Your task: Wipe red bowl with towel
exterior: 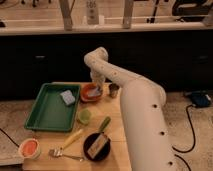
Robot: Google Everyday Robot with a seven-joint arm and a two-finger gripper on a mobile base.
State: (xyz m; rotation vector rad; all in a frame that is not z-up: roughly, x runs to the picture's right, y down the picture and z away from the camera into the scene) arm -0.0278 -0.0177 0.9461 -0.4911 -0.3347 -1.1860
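Gripper (97,90) hovers over the bowl (89,93), just right of the tray (46,111). Sponge (67,97) lies in the tray; cup (114,90) stands further right; lime (84,116) off the tray's front right corner.

Illumination is even and moderate from overhead, casting soft shadows beneath items on the tabletop (116,107), with the dark cabinet front behind the tabletop underexposed and the gripper (96,90) over the red bowl (89,93) rendered soft and low in detail.
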